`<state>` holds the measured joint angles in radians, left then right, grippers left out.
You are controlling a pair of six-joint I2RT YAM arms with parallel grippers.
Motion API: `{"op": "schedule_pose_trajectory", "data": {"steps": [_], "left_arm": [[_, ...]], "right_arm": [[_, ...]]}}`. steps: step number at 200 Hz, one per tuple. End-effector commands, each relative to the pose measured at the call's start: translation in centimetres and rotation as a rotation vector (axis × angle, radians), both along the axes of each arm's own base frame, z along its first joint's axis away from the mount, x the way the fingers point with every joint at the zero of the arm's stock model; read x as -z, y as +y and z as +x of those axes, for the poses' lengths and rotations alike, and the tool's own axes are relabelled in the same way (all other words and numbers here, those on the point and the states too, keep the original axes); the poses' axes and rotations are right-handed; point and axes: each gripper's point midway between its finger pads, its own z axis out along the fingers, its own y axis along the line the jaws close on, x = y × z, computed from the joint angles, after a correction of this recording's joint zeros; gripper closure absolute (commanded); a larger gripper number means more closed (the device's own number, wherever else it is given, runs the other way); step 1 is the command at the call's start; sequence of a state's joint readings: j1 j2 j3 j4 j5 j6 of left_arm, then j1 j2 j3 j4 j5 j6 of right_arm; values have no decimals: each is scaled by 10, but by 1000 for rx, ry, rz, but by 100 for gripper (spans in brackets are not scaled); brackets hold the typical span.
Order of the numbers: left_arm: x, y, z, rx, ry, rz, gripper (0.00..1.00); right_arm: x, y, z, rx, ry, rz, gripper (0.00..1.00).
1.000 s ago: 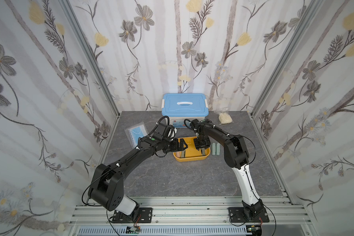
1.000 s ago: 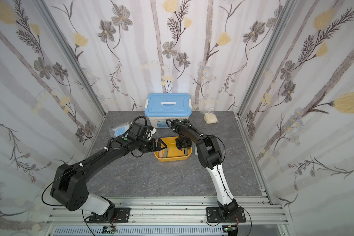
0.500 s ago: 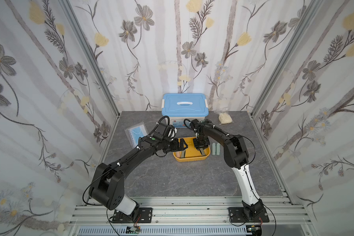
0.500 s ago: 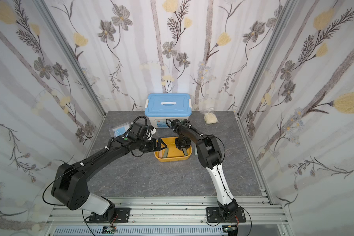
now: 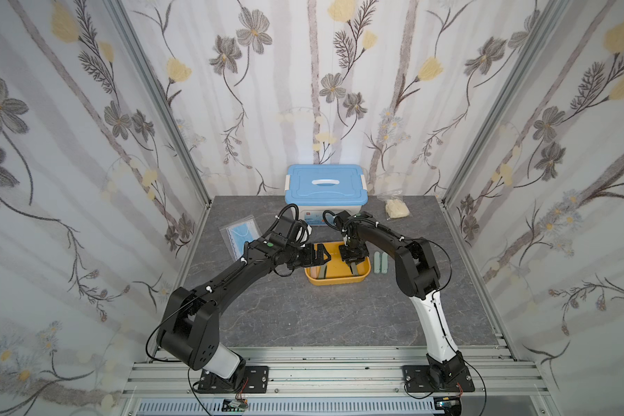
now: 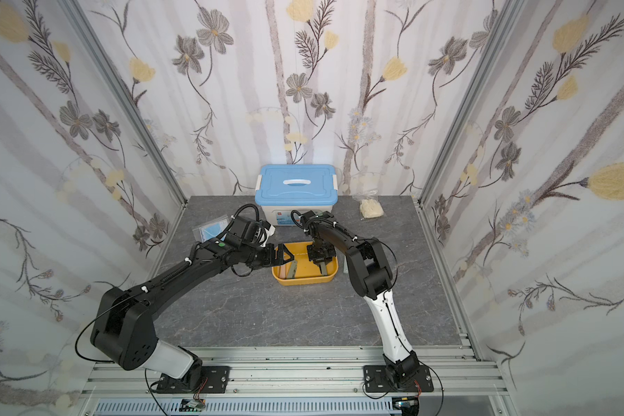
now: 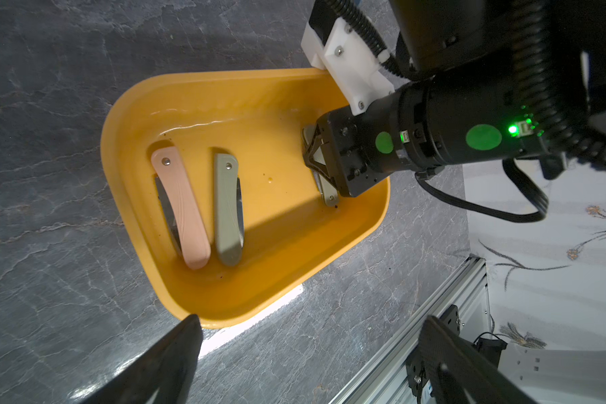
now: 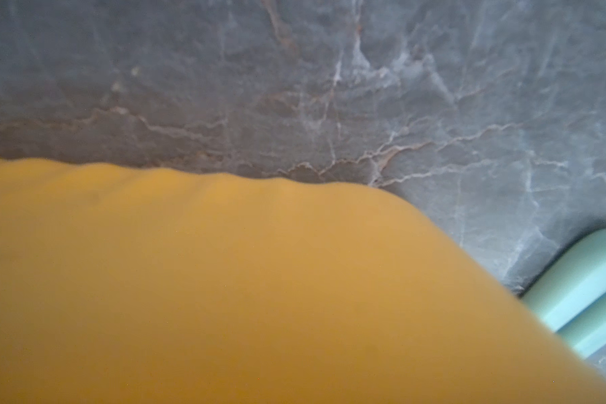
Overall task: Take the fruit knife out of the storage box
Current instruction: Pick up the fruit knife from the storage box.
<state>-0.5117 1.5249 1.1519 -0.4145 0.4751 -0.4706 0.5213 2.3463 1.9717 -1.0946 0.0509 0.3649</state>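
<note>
Down at the end of the yellow-orange storage box (image 5: 337, 281) nearest our right arm, the right gripper (image 7: 312, 155) has drawn its jaws in over the last second. They now straddle the grey folded fruit knife (image 7: 326, 194) lying along that wall, though we cannot tell whether they already pinch it or are only closing on it. That knife lies flat on the box floor, not lifted. Our left gripper (image 5: 321, 257) has not stirred: its jaws gape wide and empty at the box's opposite end. We judge the grasp is being made, so the lift out should come next. A pink folded knife (image 7: 181, 210) and a grey-green folded knife (image 7: 228, 210) lie side by side in the box, apart from the grey one. Two pale green knives (image 5: 380, 263) lie on the tabletop (image 5: 303, 317) just beside the box.
</note>
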Motion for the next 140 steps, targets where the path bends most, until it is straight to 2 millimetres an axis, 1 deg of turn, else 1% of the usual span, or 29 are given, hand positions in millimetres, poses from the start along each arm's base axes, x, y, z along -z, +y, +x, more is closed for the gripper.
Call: {"op": "schedule_pose_trajectory", "data": {"steps": [1, 16, 30, 49, 66, 91, 140], "left_arm": [[-3, -3, 4, 6, -18, -13, 0], [-3, -4, 5, 8, -18, -14, 0], [-1, -4, 4, 9, -15, -13, 0], [-2, -4, 5, 11, -17, -16, 0], [-1, -5, 5, 13, -16, -16, 0], [-1, -5, 5, 16, -15, -16, 0], [-1, -6, 7, 17, -13, -14, 0]], "right_arm": [[-6, 6, -4, -22, 8, 26, 70], [-5, 6, -5, -22, 9, 26, 69], [-4, 6, -6, -24, 14, 24, 63], [-1, 4, -8, -23, 24, 18, 58], [1, 2, -10, -24, 29, 9, 57], [4, 1, -11, -24, 35, 8, 58], [6, 6, -11, -19, 41, 30, 66]]}}
